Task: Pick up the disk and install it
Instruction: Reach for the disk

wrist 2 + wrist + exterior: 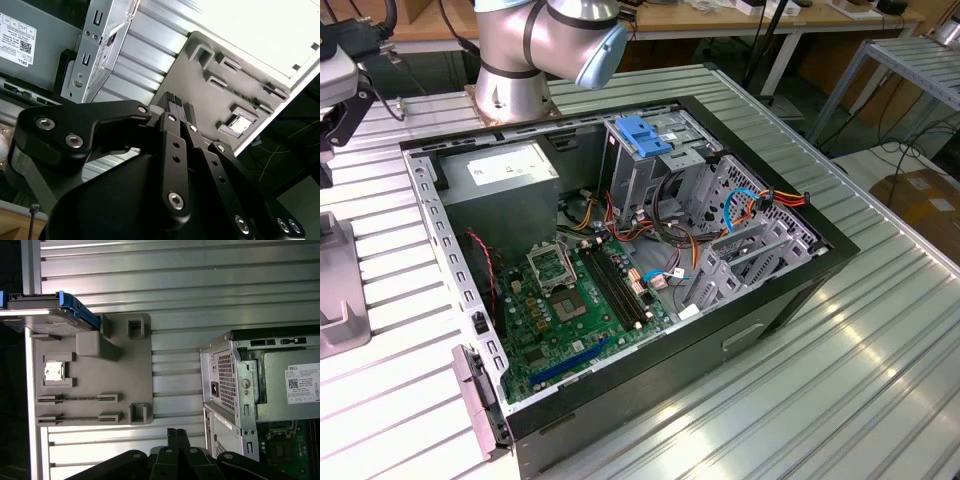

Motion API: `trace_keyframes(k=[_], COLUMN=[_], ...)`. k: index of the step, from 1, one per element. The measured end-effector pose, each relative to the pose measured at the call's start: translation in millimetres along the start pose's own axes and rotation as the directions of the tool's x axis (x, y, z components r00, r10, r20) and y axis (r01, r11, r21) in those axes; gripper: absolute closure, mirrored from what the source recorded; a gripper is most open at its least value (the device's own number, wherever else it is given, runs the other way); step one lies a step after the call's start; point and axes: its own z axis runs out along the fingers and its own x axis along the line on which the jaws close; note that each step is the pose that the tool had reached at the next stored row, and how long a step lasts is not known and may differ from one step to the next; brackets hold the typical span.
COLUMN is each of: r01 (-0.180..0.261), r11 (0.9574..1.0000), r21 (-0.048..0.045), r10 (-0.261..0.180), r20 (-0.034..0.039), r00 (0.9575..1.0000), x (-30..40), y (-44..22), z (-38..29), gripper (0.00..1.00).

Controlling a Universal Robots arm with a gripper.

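The disk (47, 320), grey metal with blue side rails, rests at one corner of a grey fixture plate (100, 380) in the first wrist view. My gripper (176, 435) is shut with nothing between its black fingertips (172, 434). It hangs over the slatted table just off the plate's edge, well apart from the disk, with the computer case (235, 390) to its other side. In the second wrist view the gripper (178, 102) shows its ribbed pads (171, 98) pressed together above the plate (210, 95).
The open computer case (780, 300) lies on a slatted metal table (880, 360). Inside are a power-supply box (510, 170), a green motherboard (570, 300), cable bundles and a drive cage with a blue caddy (645, 135). The arm's base (515, 70) stands behind the case.
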Motion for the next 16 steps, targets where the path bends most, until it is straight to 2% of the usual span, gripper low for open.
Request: trace_keyframes(k=[6, 16], r01=[0.000, 0.000], r11=[1.0000, 1.0000], r21=[0.0000, 0.0008], r10=[0.000, 0.000], r20=[0.0000, 0.0001], r00=[1.0000, 1.0000], x=[4.1, 7.0], y=[-0.3, -0.5], z=[-0.1, -0.1], gripper=[0.90, 0.90])
